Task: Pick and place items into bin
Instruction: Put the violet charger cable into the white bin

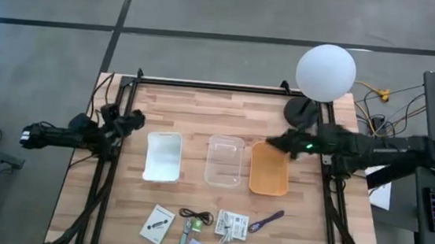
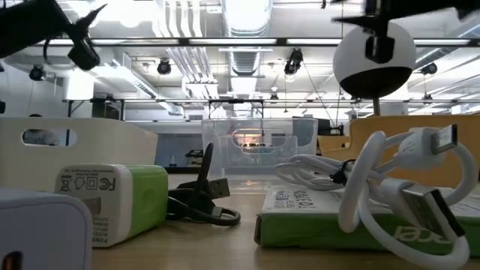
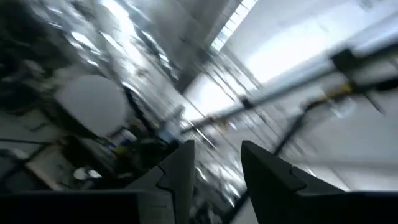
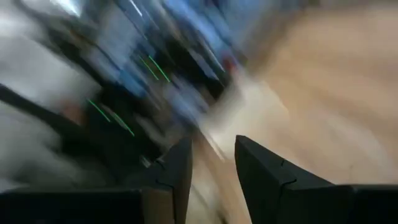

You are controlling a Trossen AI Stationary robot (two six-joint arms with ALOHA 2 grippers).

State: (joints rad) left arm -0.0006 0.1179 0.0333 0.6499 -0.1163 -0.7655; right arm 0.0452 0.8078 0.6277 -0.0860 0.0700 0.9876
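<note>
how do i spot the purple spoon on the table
Find the three bins in a row mid-table; the orange bin is the right one. Below it, in the row of small items at the near edge, the purple spoon lies rightmost, the only purple thing.

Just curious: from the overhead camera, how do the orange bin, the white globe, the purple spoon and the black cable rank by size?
1. Orange bin and white globe: look alike; the globe may sit nearer the camera.
2. Purple spoon and black cable: look alike.

Industrial lab hall — exposed ceiling ducts [image 2: 247,52]
</note>
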